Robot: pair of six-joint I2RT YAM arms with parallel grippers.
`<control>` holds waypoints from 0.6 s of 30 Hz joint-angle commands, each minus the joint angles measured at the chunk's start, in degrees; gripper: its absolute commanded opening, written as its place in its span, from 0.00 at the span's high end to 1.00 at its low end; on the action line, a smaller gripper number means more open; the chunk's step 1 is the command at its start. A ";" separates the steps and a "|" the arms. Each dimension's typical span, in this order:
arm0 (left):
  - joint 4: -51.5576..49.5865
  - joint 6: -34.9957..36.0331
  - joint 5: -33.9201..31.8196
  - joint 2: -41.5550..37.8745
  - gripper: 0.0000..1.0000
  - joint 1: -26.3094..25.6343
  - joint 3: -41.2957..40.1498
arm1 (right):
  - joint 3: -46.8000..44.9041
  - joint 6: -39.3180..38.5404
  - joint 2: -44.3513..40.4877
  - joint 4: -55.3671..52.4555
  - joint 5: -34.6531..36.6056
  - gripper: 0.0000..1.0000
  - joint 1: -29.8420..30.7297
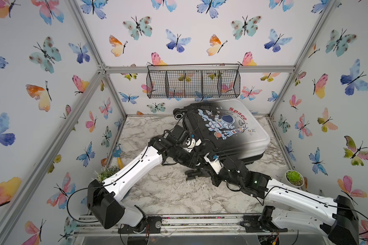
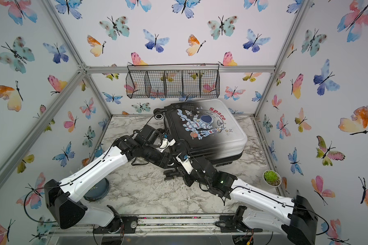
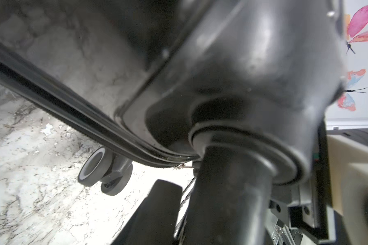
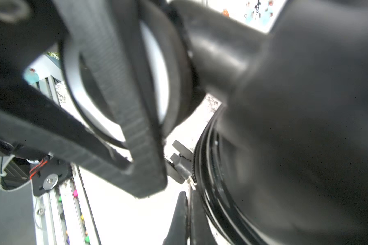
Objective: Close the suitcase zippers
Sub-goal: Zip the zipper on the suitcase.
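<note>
Arm bases sit along the bottom edge of both top views. Both arms reach in to the lower left corner of the suitcase [image 1: 227,127], which lies print-up on the marble table [image 1: 157,191], centre-right of frame and towards the back wall, with its shell halves together.

The left gripper [image 1: 201,148] is at that corner. The left wrist view shows one finger [image 3: 159,207] beside a thick wheel stem [image 3: 232,201], with a wheel [image 3: 94,167] beyond it and the zipper track [image 3: 77,114] curving past. The jaws look partly apart around the stem; cannot tell if they are clamped.

The right gripper [image 4: 187,197] has its jaws closed, tips right at the track, just under a small metal piece [image 4: 190,180] that looks like the slider. Cannot tell if a pull is pinched.

Likely step: dragging the slider round the wheel corner while the left arm braces the case.

To do it well:
- Pull along the track, following the curve, not outward.
- Brace the case so it does not pivot on the table.
- Hold the halves flush ahead of the slider.
- Use gentle force, since a tiny tab slips easily and the wheel could snag a finger.
</note>
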 commanded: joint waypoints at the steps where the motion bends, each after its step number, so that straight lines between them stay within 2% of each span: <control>1: 7.45 -4.77 -4.29 -0.48 0.99 -0.21 -1.64 | -0.38 1.27 -4.67 1.98 1.03 0.96 0.85; 6: 6.47 0.47 -3.04 0.62 0.61 -3.12 -2.76 | -0.66 -1.96 -7.38 -7.11 4.94 0.96 -0.43; 9: 5.90 5.24 -4.57 0.67 0.42 -4.39 -4.46 | -1.83 -2.62 -9.99 -9.07 5.41 0.96 -1.68; 11: 4.84 7.18 -5.87 0.86 0.36 -4.36 -4.89 | -2.30 -2.61 -11.08 -9.91 5.31 0.97 -2.23; 12: 3.72 8.60 -6.77 0.93 0.25 -4.35 -4.51 | -2.56 -2.72 -11.62 -9.44 5.21 0.97 -2.42; 15: -0.45 13.48 -11.20 0.42 0.06 -4.38 -1.79 | -1.77 -2.65 -11.72 -10.60 5.72 0.97 -2.94; 16: -1.21 14.75 -12.64 0.07 0.01 -4.34 -1.02 | -1.60 -2.74 -11.74 -10.85 5.89 0.97 -3.08; 18: -2.70 17.16 -16.58 -0.81 0.02 -4.32 0.68 | -1.77 -2.74 -11.79 -10.64 5.74 0.97 -3.62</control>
